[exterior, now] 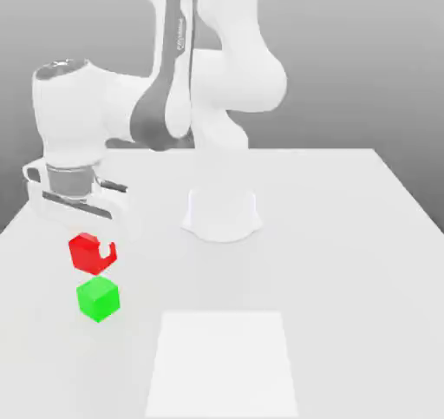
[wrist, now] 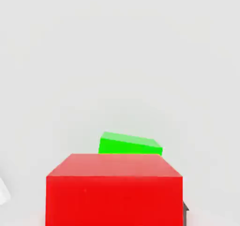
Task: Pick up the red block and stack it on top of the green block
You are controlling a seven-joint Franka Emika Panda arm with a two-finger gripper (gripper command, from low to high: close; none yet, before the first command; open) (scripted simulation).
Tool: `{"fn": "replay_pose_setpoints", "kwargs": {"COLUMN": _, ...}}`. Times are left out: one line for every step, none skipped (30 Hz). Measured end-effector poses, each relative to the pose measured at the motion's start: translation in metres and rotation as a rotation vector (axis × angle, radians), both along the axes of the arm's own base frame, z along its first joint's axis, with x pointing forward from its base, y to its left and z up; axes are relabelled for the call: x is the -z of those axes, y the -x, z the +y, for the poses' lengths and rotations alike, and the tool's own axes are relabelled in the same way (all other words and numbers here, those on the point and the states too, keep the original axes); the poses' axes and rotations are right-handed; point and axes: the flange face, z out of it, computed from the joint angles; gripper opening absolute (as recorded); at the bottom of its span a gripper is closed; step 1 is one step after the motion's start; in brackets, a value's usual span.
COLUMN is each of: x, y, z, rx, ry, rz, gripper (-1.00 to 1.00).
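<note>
The end effector (exterior: 91,251) is clamped on the red block (exterior: 84,252), partly hiding it, above the green block (exterior: 98,298) on the surface (exterior: 347,235).

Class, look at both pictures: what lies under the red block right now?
The red block, held in the end effector, hangs over the green block. The hand view hides most of the green block behind it.
</note>
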Motion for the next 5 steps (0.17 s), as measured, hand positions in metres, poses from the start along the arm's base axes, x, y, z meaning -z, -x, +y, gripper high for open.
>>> {"fn": "replay_pose_setpoints", "kwargs": {"x": 0.009, "y": 0.0, "z": 0.001, "rx": -0.001, "ry": 0.0, "rz": 0.0, "gripper": -1.0}}
{"fn": "replay_pose_setpoints", "kwargs": {"x": 0.018, "y": 0.0, "z": 0.001, "rx": -0.001, "ry": 0.0, "rz": 0.0, "gripper": -1.0}}
{"fn": "replay_pose_setpoints", "kwargs": {"x": 0.025, "y": 0.001, "z": 0.001, "rx": -0.001, "ry": 0.001, "rz": 0.001, "gripper": 1.0}}
{"fn": "replay_pose_setpoints", "kwargs": {"x": 0.025, "y": 0.001, "z": 0.001, "rx": -0.001, "ry": 0.001, "rz": 0.001, "gripper": 1.0}}
{"fn": "replay_pose_setpoints", "kwargs": {"x": 0.025, "y": 0.001, "z": 0.001, "rx": -0.001, "ry": 0.001, "rz": 0.001, "gripper": 1.0}}
